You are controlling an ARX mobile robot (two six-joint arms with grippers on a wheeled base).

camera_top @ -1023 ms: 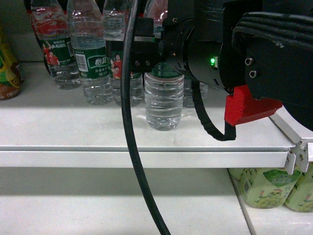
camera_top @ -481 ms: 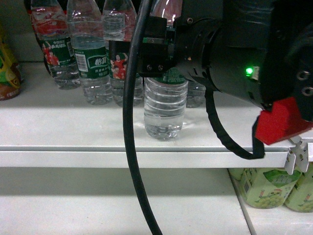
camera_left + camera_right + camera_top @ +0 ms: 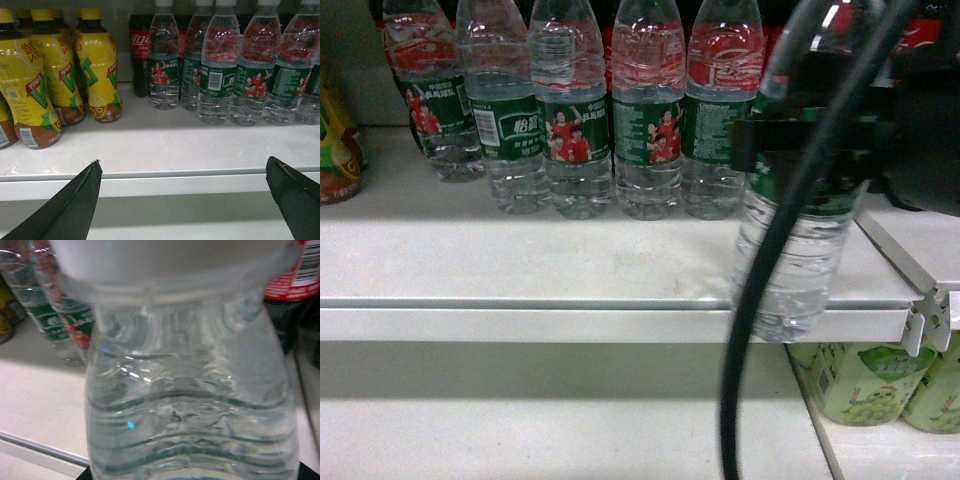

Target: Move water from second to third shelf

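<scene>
- Water bottle (image 3: 790, 270): clear ribbed plastic, dark green label, held off the shelf (image 3: 520, 270), its base hanging past the front edge on the right.
- Right gripper (image 3: 810, 150): clamped round the bottle at label height; black cable (image 3: 745, 330) droops in front.
- Left gripper (image 3: 182, 200): jaws spread wide, holding nothing, below the shelf lip.
- Row of water bottles (image 3: 580, 130) stands at the back.

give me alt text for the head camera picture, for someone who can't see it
The right gripper holds a water bottle off the shelf edge, bottom hanging past it. Five matching bottles stand in a row behind; a black cable crosses the front.
</scene>
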